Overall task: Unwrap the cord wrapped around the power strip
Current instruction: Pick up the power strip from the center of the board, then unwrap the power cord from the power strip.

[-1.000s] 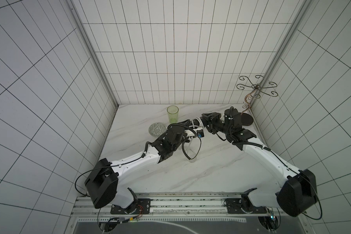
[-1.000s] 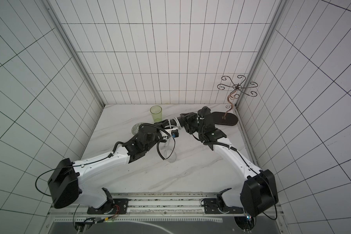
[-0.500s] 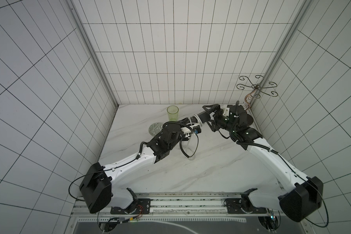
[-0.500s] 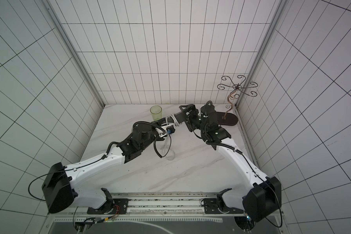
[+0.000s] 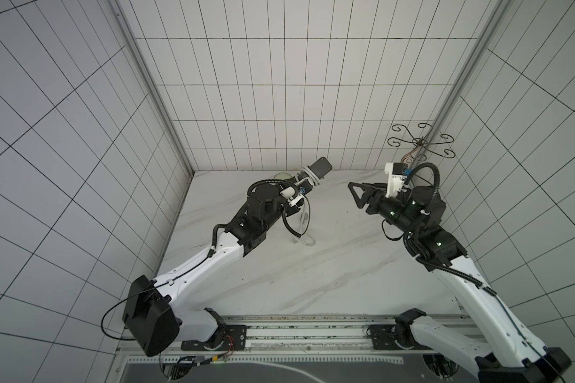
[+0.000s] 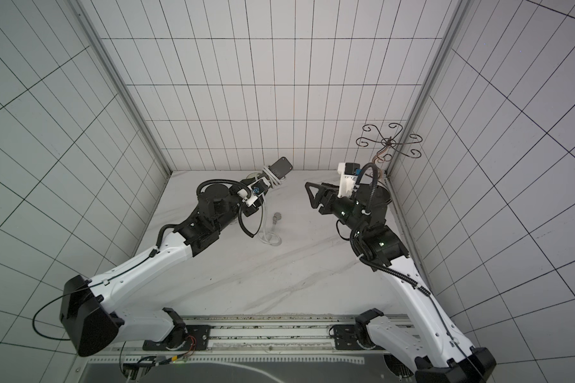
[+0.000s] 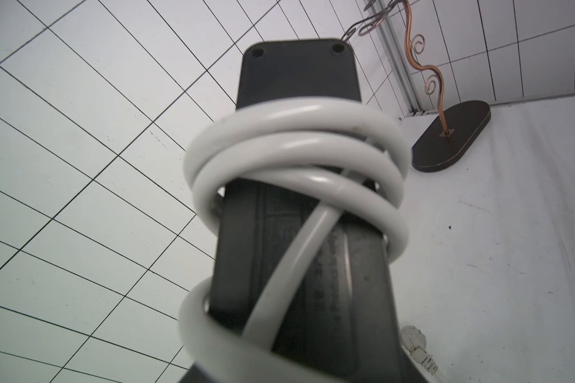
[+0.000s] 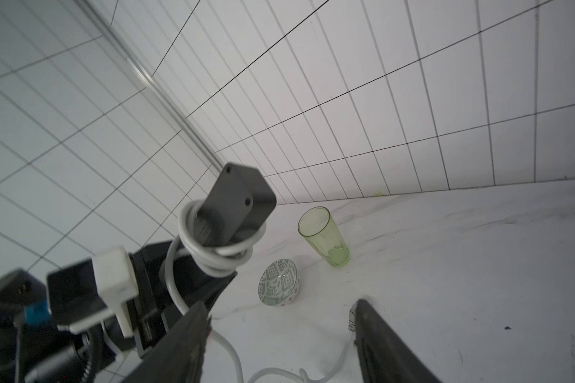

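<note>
The cord [image 7: 296,116] loops the raised power strip [image 7: 296,73], seemingly thrice; right fingers [image 8: 385,354] apart.

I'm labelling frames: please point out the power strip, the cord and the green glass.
power strip [image 7: 296,76], left wrist view, bare black end.
cord [image 7: 296,114], left wrist view, top coil.
green glass [image 8: 324,235], right wrist view, side wall.

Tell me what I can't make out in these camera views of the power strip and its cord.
Socket face of the power strip: no view shows it, only back and end.
Where the cord joins it: past the left wrist view's edge.
The bowl: behind the left arm in both top views.
The plug prongs: too small in a top view.
</note>
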Robot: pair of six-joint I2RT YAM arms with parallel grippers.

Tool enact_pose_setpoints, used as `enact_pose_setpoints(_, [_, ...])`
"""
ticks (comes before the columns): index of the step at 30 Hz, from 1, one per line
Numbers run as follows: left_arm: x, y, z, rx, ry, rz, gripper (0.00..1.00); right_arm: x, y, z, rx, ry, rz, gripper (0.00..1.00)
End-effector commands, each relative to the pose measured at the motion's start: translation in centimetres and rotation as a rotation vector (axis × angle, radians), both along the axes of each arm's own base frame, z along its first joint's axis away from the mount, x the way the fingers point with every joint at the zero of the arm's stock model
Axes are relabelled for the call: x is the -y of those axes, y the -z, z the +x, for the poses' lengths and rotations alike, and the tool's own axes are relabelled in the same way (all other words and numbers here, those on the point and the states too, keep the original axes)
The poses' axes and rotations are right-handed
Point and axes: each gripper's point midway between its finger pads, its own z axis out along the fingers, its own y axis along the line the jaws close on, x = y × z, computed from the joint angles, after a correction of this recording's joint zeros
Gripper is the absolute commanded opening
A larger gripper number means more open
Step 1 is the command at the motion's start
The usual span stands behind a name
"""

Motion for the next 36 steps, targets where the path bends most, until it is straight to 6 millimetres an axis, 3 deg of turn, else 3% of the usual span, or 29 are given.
enact_pose_setpoints(1, [-0.1, -4.1, -0.9, 0.036, 0.021, -0.114, 0.0, -4.2, 4.8, -2.9, 0.103, -0.217, -0.143, 0.67])
enact_pose_setpoints(4, [-0.2, -4.5, -0.9, 0.029, 0.016, -0.128, 0.0, -6.5, 5.3, -4.9, 0.175, -0.294, -0.129, 0.69])
enact_pose_setpoints(7, [-0.2, -5.3, -1.0, 0.026, 0.014, -0.15, 0.0, -8.3, 6.6, -5.4, 0.163, -0.337, -0.13, 0.69])
enact_pose_setpoints(12, [-0.4, -6.5, -1.1, 0.035, 0.013, -0.175, 0.0, -11.1, 8.8, -5.0, 0.115, -0.377, -0.113, 0.66])
enact_pose_setpoints(17, [-0.4, -7.3, -1.2, 0.045, 0.014, -0.18, 0.0, -12.8, 10.1, -3.1, 0.073, -0.335, -0.096, 0.56])
enact_pose_setpoints(24, [-0.7, -7.8, -1.1, 0.045, 0.002, -0.177, 0.0, -14.0, 9.5, -2.6, 0.077, -0.366, -0.058, 0.36])
enact_pose_setpoints(28, [-1.0, -8.9, -1.0, 0.057, -0.007, -0.187, 0.0, -14.3, 9.1, -2.8, 0.091, -0.386, -0.057, 0.13])
enact_pose_setpoints(31, [-1.2, -9.9, -1.0, 0.066, -0.018, -0.194, 0.0, -14.2, 7.5, -3.0, 0.12, -0.393, -0.064, 0.0])
enact_pose_setpoints(36, [-2.3, -11.1, -1.0, 0.081, -0.037, -0.192, 0.0, -13.1, 3.5, -3.5, 0.133, -0.394, -0.099, 0.0])
